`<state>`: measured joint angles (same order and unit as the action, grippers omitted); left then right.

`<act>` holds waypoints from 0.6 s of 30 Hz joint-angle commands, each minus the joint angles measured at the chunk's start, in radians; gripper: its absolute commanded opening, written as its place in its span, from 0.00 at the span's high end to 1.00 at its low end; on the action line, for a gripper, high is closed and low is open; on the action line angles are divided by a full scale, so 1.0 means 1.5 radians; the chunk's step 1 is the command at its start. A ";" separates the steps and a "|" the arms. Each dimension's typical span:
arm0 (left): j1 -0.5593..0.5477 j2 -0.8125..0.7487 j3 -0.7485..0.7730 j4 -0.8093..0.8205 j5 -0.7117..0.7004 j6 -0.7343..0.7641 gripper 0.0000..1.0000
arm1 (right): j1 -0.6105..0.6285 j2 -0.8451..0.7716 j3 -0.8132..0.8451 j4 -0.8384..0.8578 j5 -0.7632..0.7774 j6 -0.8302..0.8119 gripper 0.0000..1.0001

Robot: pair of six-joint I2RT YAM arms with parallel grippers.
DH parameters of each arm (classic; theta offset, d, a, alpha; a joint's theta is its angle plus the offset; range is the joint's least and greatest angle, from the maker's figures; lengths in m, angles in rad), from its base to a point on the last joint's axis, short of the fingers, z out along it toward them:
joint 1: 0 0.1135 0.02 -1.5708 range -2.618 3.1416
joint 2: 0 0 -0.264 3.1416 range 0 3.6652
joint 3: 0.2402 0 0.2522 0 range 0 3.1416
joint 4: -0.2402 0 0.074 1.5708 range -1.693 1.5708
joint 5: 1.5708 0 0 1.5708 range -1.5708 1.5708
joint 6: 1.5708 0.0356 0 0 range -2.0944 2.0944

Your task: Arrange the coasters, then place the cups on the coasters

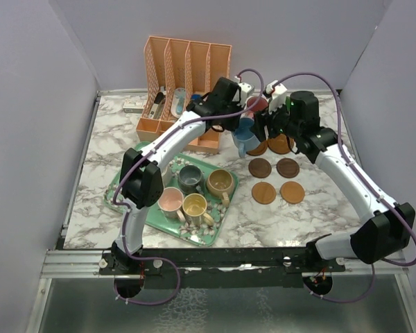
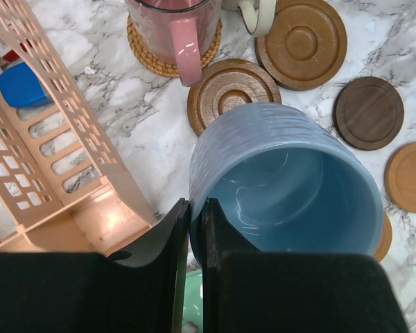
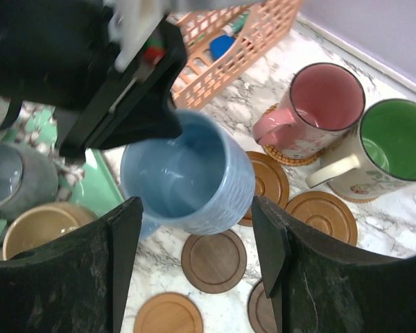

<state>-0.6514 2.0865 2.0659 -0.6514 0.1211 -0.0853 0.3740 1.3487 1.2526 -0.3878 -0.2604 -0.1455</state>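
Note:
My left gripper (image 2: 193,215) is shut on the rim of a blue cup (image 2: 291,187), holding it tilted in the air above the brown coasters (image 2: 232,90). My right gripper (image 3: 196,205) is open, with the same blue cup (image 3: 187,173) still ahead of its fingertips. A pink cup (image 3: 319,104) stands on a woven coaster, and a cream cup with a green inside (image 3: 395,146) stands beside it. Bare coasters (image 1: 260,168) lie in rows to the right of the tray.
A green floral tray (image 1: 208,232) at the left front holds grey (image 1: 191,178), tan (image 1: 220,182), pink (image 1: 170,200) and yellow (image 1: 194,205) cups. An orange file organizer (image 1: 187,69) stands at the back, close to the left arm.

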 commanded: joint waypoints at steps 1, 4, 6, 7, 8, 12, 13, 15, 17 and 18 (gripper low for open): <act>-0.028 -0.073 -0.011 0.107 -0.076 -0.062 1.00 | 0.003 0.028 0.039 0.021 0.105 0.096 0.37; -0.046 -0.088 -0.030 0.123 -0.133 -0.082 1.00 | 0.003 0.042 0.044 0.019 0.135 0.104 0.40; -0.054 -0.097 -0.043 0.132 -0.147 -0.085 1.00 | 0.003 0.050 0.047 0.011 0.154 0.106 0.42; -0.058 -0.101 -0.049 0.136 -0.154 -0.085 1.00 | 0.003 0.052 0.044 0.013 0.161 0.105 0.43; -0.062 -0.105 -0.055 0.140 -0.159 -0.086 1.00 | 0.003 0.052 0.039 0.015 0.166 0.104 0.44; -0.070 -0.112 -0.063 0.146 -0.173 -0.095 1.00 | 0.002 0.052 0.016 0.030 0.170 0.111 0.50; -0.071 -0.114 -0.063 0.146 -0.176 -0.097 1.00 | 0.001 0.055 0.014 0.030 0.173 0.112 0.52; -0.073 -0.118 -0.066 0.148 -0.179 -0.102 1.00 | -0.003 0.062 0.014 0.029 0.172 0.114 0.55; -0.075 -0.122 -0.070 0.150 -0.185 -0.107 1.00 | -0.006 0.069 0.014 0.030 0.169 0.118 0.55; -0.076 -0.123 -0.072 0.151 -0.191 -0.108 1.00 | -0.007 0.074 0.014 0.030 0.168 0.119 0.56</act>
<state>-0.7574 1.9930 1.9518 -0.5415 -0.1116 -0.2012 0.3714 1.4311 1.2850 -0.3725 -0.0372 0.0109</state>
